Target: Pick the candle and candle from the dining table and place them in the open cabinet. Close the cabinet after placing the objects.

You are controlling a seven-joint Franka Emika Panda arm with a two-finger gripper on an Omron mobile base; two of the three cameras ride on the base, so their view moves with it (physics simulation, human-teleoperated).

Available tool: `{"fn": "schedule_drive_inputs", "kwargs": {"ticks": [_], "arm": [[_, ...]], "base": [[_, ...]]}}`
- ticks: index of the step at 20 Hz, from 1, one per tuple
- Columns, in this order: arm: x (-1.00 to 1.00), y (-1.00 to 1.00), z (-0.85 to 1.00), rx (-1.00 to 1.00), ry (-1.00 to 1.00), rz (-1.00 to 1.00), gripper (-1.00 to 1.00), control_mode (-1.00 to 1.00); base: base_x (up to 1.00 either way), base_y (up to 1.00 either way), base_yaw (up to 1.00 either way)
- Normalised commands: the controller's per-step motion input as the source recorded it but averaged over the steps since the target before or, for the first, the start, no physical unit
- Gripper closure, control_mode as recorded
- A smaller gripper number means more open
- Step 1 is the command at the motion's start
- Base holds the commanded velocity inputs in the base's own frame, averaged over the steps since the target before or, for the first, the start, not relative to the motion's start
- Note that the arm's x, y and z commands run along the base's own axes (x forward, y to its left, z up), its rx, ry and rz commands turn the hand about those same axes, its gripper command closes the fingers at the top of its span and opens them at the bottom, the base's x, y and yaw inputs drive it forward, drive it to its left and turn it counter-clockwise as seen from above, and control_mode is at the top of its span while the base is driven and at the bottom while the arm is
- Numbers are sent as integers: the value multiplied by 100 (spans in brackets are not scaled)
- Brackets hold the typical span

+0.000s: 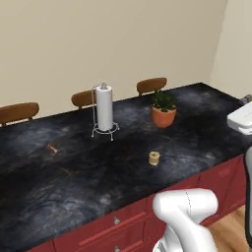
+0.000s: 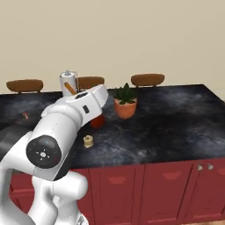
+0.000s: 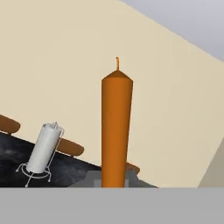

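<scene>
Taper (image 3: 116, 131) fills my hand view, jaws clamped on its base, jar candle (image 1: 154, 158) on the table (image 1: 59, 182) in both base views, towel roll (image 1: 104, 108) behind, no writing.

You get flat, even, bright rendered light with only faint shadows on the dining table (image 1: 197, 128), no glare, slightly soft detail throughout.

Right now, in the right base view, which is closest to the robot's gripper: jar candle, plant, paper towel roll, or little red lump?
1. jar candle, in front, and potted plant, right of the gripper: too close to call.
2. paper towel roll, at the back.
3. red lump, far left.
</scene>
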Motion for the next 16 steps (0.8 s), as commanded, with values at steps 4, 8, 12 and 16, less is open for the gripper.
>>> {"fn": "schedule_drive_inputs", "kwargs": {"ticks": [4,8,12,16], "arm": [[0,0,0,0,0,0,100,100],[0,0,0,0,0,0,100,100],[0,0,0,0,0,0,100,100],[0,0,0,0,0,0,100,100]], "base": [[0,5,-73],[0,4,-77],[2,0,-81],[8,1,-85]]}}
